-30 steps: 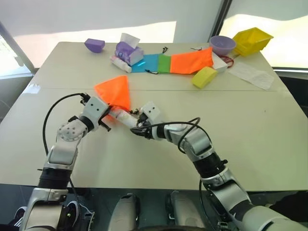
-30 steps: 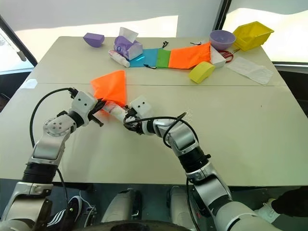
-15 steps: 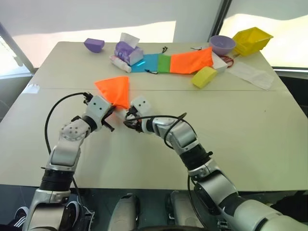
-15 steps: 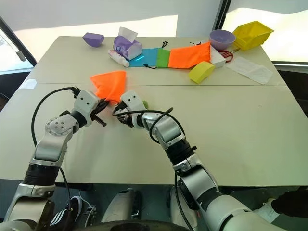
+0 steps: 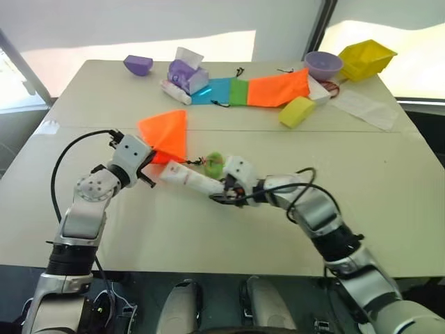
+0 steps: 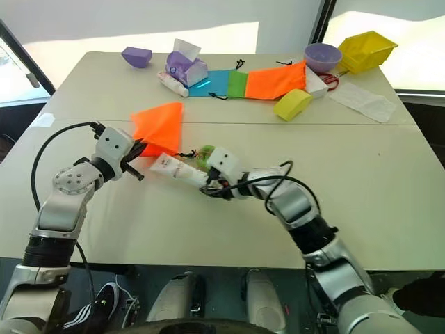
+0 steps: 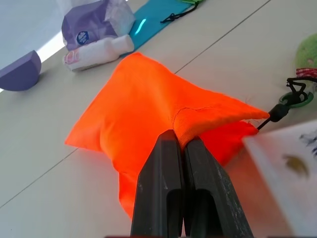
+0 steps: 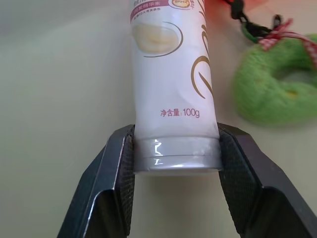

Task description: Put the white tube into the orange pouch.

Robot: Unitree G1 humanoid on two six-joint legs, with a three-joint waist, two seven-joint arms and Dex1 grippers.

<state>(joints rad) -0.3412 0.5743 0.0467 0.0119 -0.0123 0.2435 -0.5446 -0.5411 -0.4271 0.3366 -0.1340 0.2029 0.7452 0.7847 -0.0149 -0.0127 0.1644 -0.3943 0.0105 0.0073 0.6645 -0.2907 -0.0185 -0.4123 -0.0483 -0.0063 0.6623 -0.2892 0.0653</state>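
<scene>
The orange pouch [image 5: 167, 133] lies on the table, and my left gripper [image 5: 149, 167] is shut on the fabric edge at its near end [image 7: 181, 144]. Its dark cord leads to a round green bead [image 5: 214, 163] beside it. The white tube [image 5: 189, 179] lies nearly level just in front of the pouch. Its flat end [image 7: 292, 168] is close to the pinched edge, outside the pouch. My right gripper [image 5: 222, 193] holds the tube's capped end, one finger on each side [image 8: 124, 183].
Along the table's far edge lie a second orange pouch [image 5: 278, 87], a green pouch [image 5: 238, 91] and a blue one [image 5: 212, 91], a purple tissue pack [image 5: 186, 74], another whitish tube [image 5: 174, 92], a yellow block [image 5: 295, 111], a purple bowl [image 5: 322, 65] and a yellow bin [image 5: 365, 58].
My right gripper has drawn back to the right from the pouch's edge with the tube, so the whole tube and the green bead now show. The left gripper keeps its pinch.
</scene>
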